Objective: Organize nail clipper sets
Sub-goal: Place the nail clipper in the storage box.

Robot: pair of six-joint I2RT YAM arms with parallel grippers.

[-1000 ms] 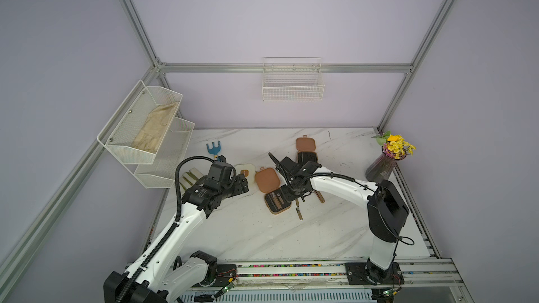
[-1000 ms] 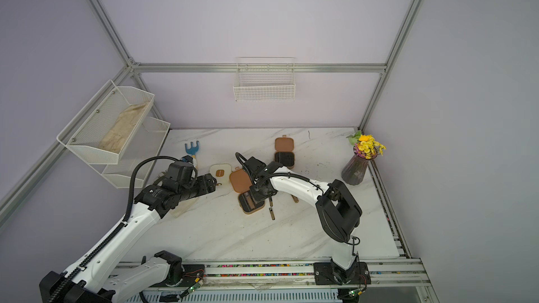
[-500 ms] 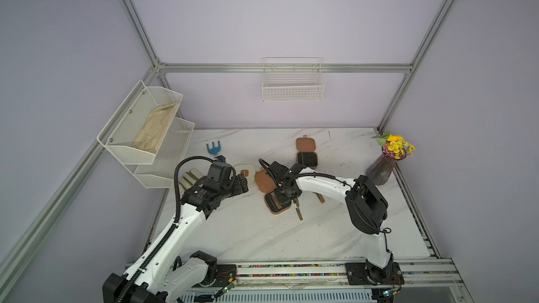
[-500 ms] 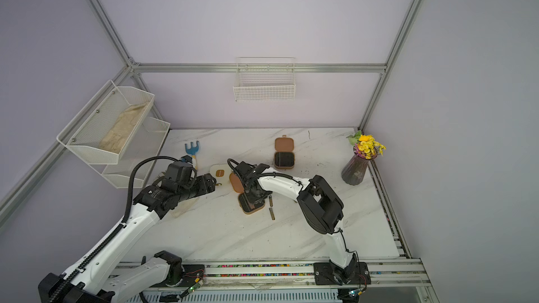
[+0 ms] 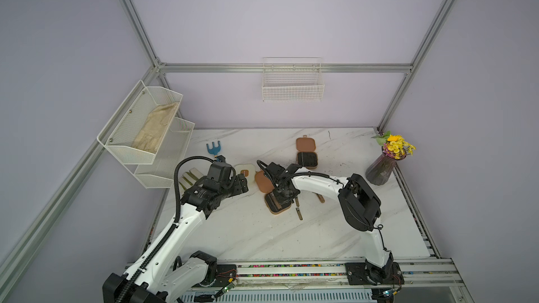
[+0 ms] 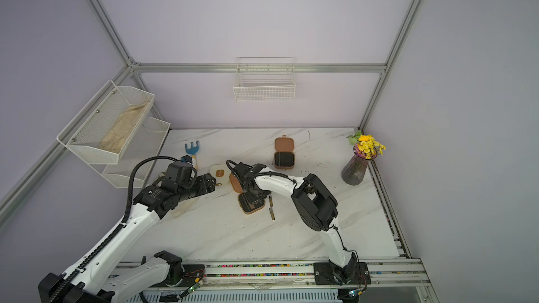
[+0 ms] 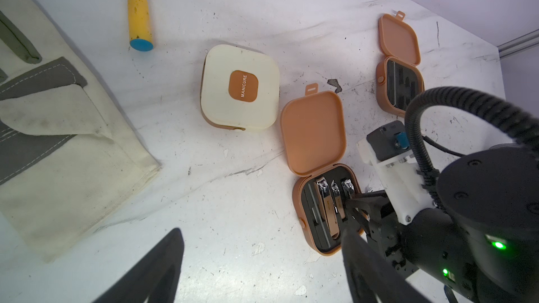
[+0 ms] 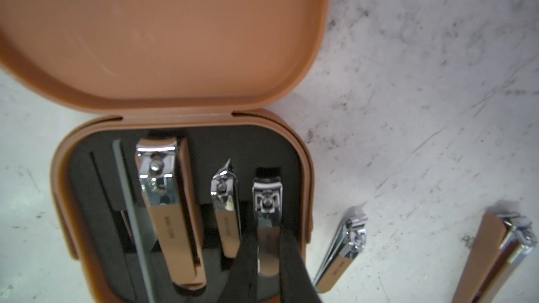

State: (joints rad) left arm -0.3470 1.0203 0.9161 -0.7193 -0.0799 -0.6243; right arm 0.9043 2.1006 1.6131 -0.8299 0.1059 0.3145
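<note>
In both top views, our right gripper (image 5: 284, 198) hung low over the open brown rounded-square plastic case (image 5: 275, 208), while the left gripper (image 5: 246, 185) hovered beside the closed cream rounded-square case (image 5: 248, 168). We judged the right arm the nearer. A second open brown case (image 6: 283, 143) lay well apart.

In the left wrist view, the left gripper's black fingers (image 7: 163, 263) stood spread and empty.

In the right wrist view, the right gripper (image 8: 269, 257) was clamped on the tail of a small silver-and-bronze clipper (image 8: 267, 208). It lay in the black foam's outermost slot, its long axis in line with the fingers, head toward the hinge. Alongside sat a slant-nosed clipper (image 8: 224, 208), a large clipper (image 8: 169, 214) and a grey file (image 8: 131, 214). On the white marble table (image 8: 408, 83) just outside lay a small loose clipper (image 8: 341, 252) and a larger bronze one (image 8: 495, 257).
</note>
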